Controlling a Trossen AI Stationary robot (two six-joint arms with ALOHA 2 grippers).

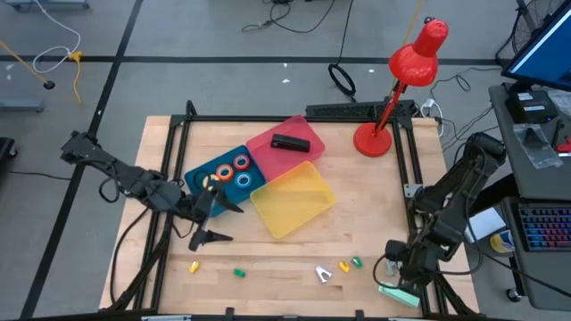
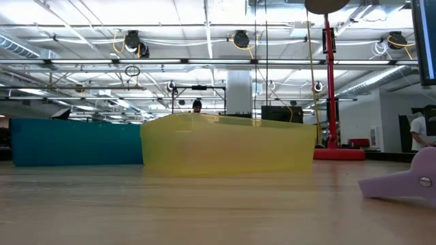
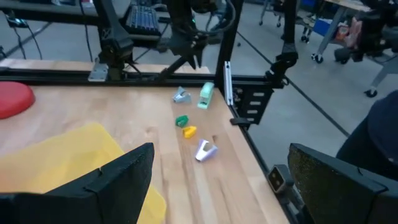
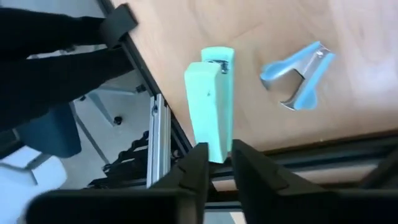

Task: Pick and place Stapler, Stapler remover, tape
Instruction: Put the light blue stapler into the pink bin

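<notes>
**Near edge, right corner.** We record the right gripper [image 4: 219, 149] pointed down from a folded arm. Its fingers stand close together at one end of the mint stapler [image 4: 210, 106], which lies at the table [image 1: 375, 214] edge. We cannot tell whether they clamp it. A blue stapler remover [image 4: 298, 74] lies just beside the stapler.

**Near edge, along it.** We count five small things: a yellow one [image 1: 194, 266], a green one [image 1: 238, 272], a lavender remover [image 1: 323, 274], and a yellow and green pair [image 1: 350, 264].

**Middle, left.** The left arm reaches in from the left edge. The left gripper [image 1: 223, 221] is spread wide and holds nothing.

**Middle.** The yellow tray [image 1: 294, 201] holds nothing. Beside it, the blue tray [image 1: 201, 169] holds the tape rolls [image 1: 241, 162].

**Farther.** The pink tray [image 1: 268, 143] holds a black stapler [image 1: 290, 143].

**Far right corner.** A red lamp [image 1: 375, 138].
</notes>
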